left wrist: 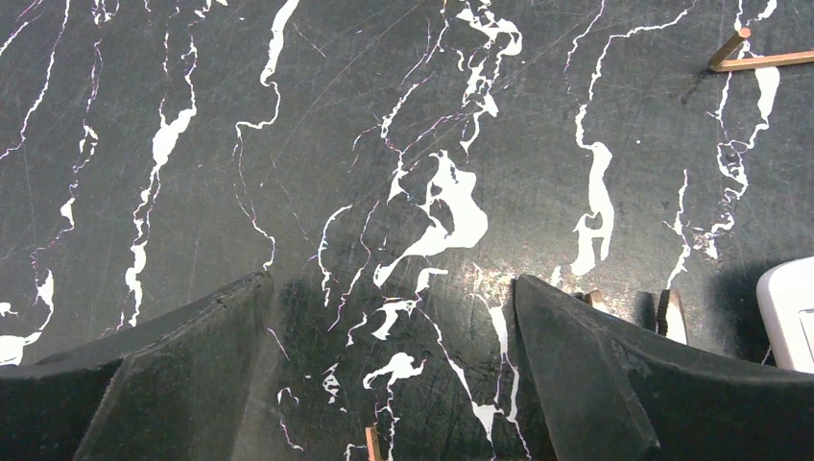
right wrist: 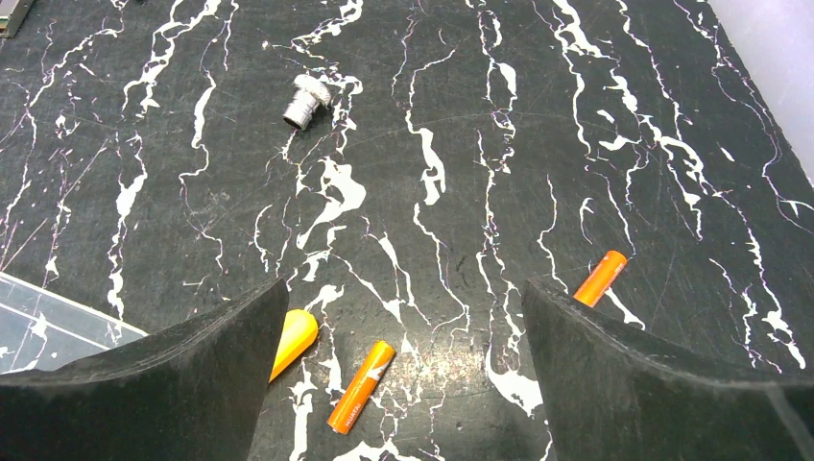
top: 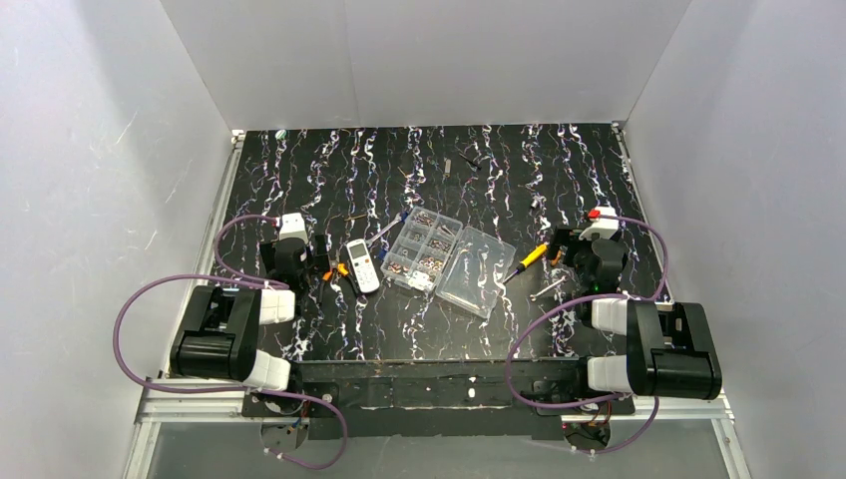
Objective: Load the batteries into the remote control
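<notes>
Right wrist view shows nothing loaded yet: two orange batteries (right wrist: 361,387) lie loose on the worktop (right wrist: 461,144) under the right arm's spread, empty jaws. The slim white remote control (top: 362,265) lies well apart from them, near the left arm's equally spread jaws. It appears screen-up, its battery recess hidden.

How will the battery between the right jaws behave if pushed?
The battery is a smooth cylinder lying on its side on the flat table, so likely rolls if nudged sideways. Probably rigid; glossy casing may slip in a pinch.
</notes>
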Available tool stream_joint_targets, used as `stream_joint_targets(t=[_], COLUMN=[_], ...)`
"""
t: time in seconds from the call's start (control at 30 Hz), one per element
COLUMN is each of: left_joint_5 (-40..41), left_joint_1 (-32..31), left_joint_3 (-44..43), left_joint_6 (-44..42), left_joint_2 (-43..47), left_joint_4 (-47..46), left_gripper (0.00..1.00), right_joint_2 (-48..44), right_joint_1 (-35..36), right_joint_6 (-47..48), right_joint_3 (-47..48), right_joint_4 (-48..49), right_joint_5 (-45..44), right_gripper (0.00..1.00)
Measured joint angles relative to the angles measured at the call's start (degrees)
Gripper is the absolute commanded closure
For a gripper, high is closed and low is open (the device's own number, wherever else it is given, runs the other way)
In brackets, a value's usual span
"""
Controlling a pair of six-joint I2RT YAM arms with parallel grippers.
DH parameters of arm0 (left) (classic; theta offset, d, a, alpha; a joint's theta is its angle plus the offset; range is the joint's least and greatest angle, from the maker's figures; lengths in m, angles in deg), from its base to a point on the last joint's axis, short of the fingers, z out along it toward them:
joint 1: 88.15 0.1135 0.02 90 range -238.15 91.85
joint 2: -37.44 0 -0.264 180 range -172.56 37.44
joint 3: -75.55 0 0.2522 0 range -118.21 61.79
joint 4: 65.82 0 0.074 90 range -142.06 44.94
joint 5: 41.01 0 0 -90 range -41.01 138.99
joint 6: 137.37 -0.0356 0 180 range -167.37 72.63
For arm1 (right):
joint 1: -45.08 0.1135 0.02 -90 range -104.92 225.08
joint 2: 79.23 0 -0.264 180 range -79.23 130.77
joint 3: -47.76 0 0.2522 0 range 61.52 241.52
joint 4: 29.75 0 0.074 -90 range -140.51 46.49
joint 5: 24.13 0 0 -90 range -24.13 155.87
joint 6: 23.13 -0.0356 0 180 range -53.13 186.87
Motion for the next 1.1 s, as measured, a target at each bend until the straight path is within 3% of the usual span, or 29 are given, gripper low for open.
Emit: stream_joint_targets(t=[0.53, 0.6, 0.73, 0.9, 1.1], left_joint_5=[-0.42, -0.07, 2.27, 3.34, 3.61], left_joint_1=[0.28, -0.07, -1.27, -1.64, -1.64], left_joint_3=[-0.04, -0.57, -4.63, -10.84, -23.50], left_joint_6=[0.04, -0.13, 1.62, 8.33, 17.27], left_joint_2=[0.76, 3.74, 12.31, 19.54, 21.49], left_joint_4=[0.98, 6.27, 25.83, 42.97, 64.94], left_gripper=[0.00, 0.00, 0.00, 0.01, 0.01], right_joint_2=[-0.42, -2.47, -11.39, -21.62, -25.05], right_joint_1=[0.00, 0.00, 0.02, 0.02, 0.02], right_joint_6=[0.07, 0.15, -0.52, -8.74, -22.14], right_joint_3=[0.00, -0.02, 1.16, 2.95, 15.96], right_joint_4=[0.35, -0.35, -8.24, -16.94, -39.93], right_joint_5=[0.09, 0.76, 2.01, -0.11, -7.37], right_gripper=[0.00, 0.00, 0.00, 0.00, 0.00])
